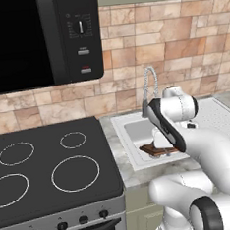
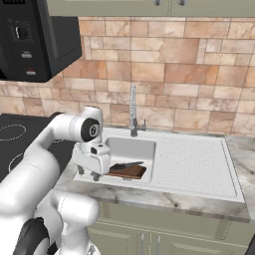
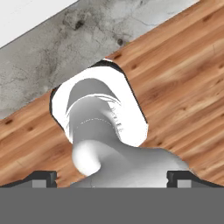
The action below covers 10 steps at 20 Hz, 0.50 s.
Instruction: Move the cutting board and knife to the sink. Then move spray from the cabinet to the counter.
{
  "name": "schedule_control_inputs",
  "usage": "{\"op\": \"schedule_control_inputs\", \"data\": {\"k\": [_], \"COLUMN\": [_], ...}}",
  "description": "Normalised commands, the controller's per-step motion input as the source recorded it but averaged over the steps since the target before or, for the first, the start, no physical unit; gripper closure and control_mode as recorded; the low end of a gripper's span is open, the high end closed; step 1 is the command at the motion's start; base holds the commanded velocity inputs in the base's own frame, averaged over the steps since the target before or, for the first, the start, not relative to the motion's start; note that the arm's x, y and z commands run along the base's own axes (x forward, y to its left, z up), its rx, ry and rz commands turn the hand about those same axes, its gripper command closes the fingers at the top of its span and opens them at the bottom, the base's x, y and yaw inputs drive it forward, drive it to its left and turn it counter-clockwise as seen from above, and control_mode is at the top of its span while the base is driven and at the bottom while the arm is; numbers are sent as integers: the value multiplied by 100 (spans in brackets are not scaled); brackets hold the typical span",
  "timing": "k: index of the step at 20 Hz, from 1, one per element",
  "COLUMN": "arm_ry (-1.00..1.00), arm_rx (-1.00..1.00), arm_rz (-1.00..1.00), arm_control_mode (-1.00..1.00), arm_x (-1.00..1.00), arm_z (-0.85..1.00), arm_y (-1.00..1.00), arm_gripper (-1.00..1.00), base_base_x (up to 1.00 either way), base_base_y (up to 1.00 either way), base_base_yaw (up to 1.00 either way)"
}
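Down at the sink's (image 2: pixel 189 164) front-left corner, the cutting board (image 2: pixel 130 172) lies in the basin w/ the knife (image 2: pixel 125 165) on top. Gripper (image 2: pixel 91 175) hangs just beside the board's left end; can't tell its spread. Board looks stiff, heavyish wood: take rim or handle loop. Knife light, thin, slippery: take black handle. No writing readable.

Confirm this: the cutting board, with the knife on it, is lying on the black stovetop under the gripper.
Wrong place. The cutting board with the knife on it lies at the front of the sink basin, not on the stovetop. The right base view shows it, with the gripper just beside it.
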Motion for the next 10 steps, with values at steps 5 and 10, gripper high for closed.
{"op": "schedule_control_inputs", "data": {"k": [5,10], "arm_ry": [0,0], "arm_rx": [0,0], "arm_rz": [-2,0], "arm_control_mode": [-100,-100], "arm_x": [-35,-27], "arm_z": [25,15], "arm_y": [2,10], "arm_gripper": [-100,-100], "base_base_x": [0,0], "base_base_y": [0,0], "base_base_yaw": [0,0]}}
